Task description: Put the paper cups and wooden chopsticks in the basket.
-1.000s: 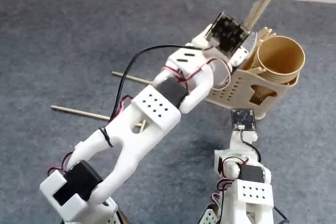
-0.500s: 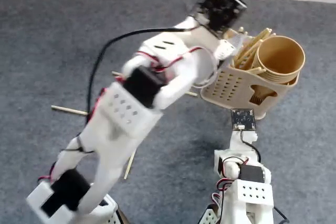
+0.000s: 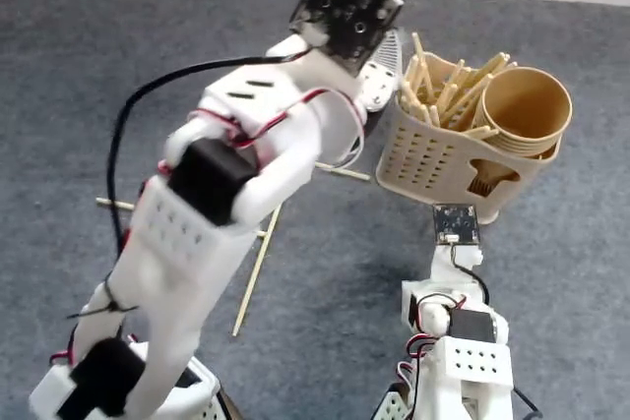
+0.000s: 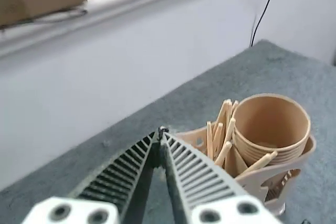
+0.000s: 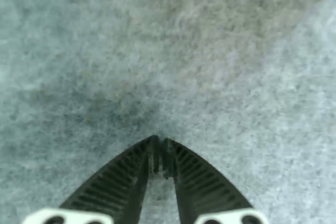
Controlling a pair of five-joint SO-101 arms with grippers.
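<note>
Several loose chopsticks [image 3: 254,277] on carpet [image 3: 79,66]; paper cups [image 3: 527,110] in basket [image 3: 433,159] w/ rest. Left gripper [image 4: 160,140], right gripper [image 5: 159,156] — jaws closed, empty. Risk: sticks thin, flat — grip may slip, or arm clips basket.

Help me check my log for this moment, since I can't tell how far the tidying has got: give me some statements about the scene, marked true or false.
1. The paper cups sit stacked inside the basket. True.
2. Every wooden chopstick is in the basket. False: loose chopsticks lie on the grey mat.
3. The left gripper holds a chopstick. False: its fingers are shut with nothing between them.
4. The right gripper is shut, with bare mat under it. True.
5. The basket lies tipped on its side. False: it stands upright.
</note>
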